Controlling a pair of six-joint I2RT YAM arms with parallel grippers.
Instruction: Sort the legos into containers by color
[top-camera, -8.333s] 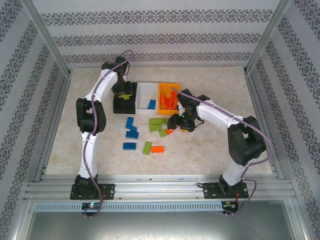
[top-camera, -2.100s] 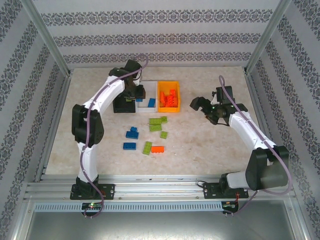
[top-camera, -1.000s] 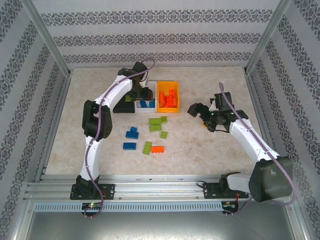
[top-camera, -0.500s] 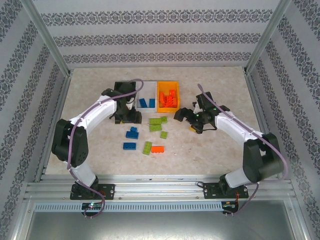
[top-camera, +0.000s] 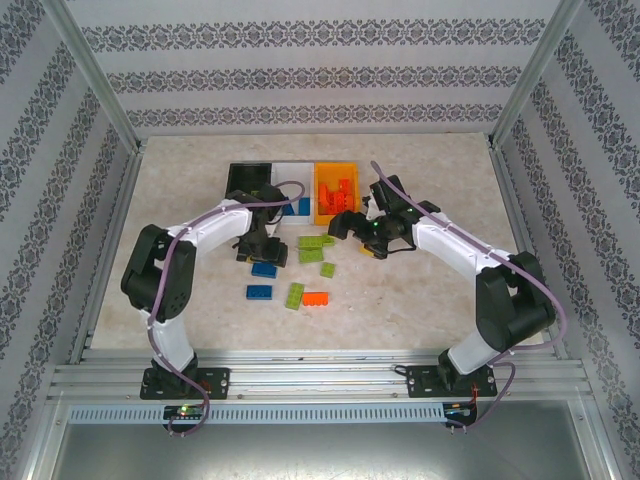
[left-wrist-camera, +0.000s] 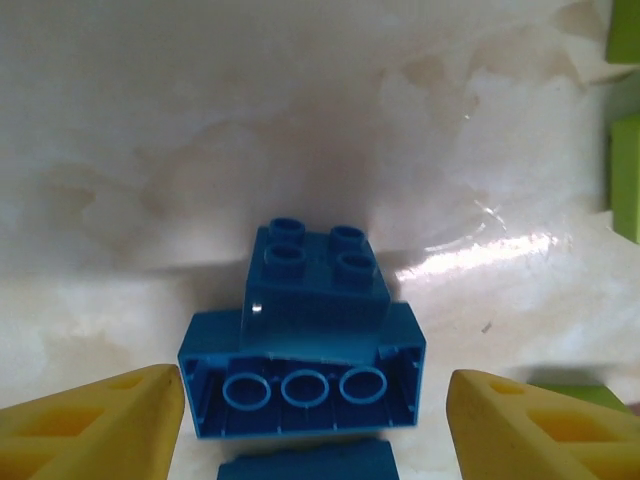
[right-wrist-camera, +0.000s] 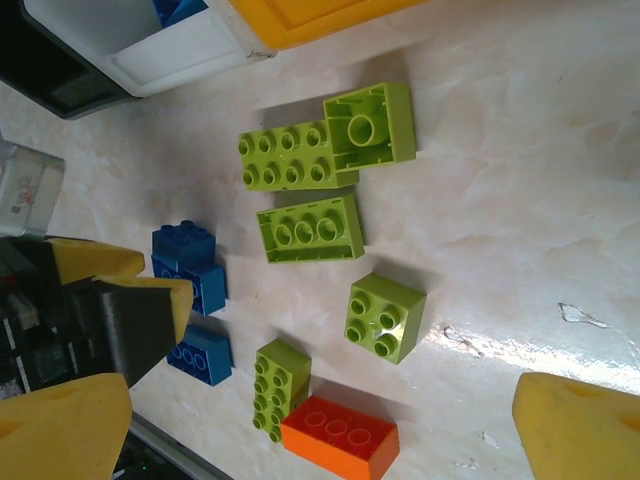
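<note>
Low over the worktop (top-camera: 430, 300), the left gripper (left-wrist-camera: 318, 428), jaws open and straddling a blue lego cluster (left-wrist-camera: 315, 345) without clamping it, a sliver of gap visible beside the right fingertip. Just nearer the arm bases, a single blue lego (top-camera: 259, 292) flat on the worktop.

To the right, near the orange bin (top-camera: 337, 167), the right gripper (right-wrist-camera: 320, 432), jaws spread wide, nothing held. Beneath its wrist camera, five loose lime green legos (right-wrist-camera: 308, 230) scattered close together, and one orange-red lego (right-wrist-camera: 340, 435) just beside the nearest of them.

Along the far side, three bins in a row, edge to edge: black bin (top-camera: 248, 178), white bin (top-camera: 290, 178), then the orange bin. In the white bin, blue legos (top-camera: 298, 206). In the orange bin, a heap of orange-red legos (top-camera: 342, 192). Inside of the black bin too dark to read.
</note>
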